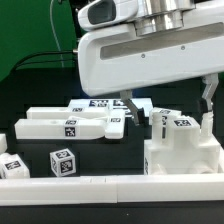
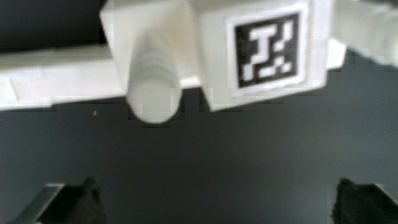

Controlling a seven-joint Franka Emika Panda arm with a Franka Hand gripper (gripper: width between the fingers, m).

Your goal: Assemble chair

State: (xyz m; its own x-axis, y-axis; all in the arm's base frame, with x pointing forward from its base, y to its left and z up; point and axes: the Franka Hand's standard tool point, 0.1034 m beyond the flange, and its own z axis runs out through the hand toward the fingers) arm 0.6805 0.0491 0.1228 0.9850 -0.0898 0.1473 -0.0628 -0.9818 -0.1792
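The chair is in loose white parts, each with black-and-white tags. In the exterior view, long flat slabs [image 1: 62,126] lie at the left. A chunky block [image 1: 180,155] with short posts on top stands at the right. Two small tagged pieces [image 1: 63,162] [image 1: 10,166] sit near the front left. My gripper [image 1: 168,100] hangs open over bare table behind the block, with nothing between its fingers. In the wrist view, a tagged white part [image 2: 267,45] with a rounded peg [image 2: 157,95] lies ahead of the open gripper [image 2: 217,202], apart from the fingertips [image 2: 71,203].
A low white rail [image 1: 100,186] runs along the front of the black table. The arm's large white body [image 1: 140,50] hides the back right of the scene. A green backdrop [image 1: 30,30] stands behind.
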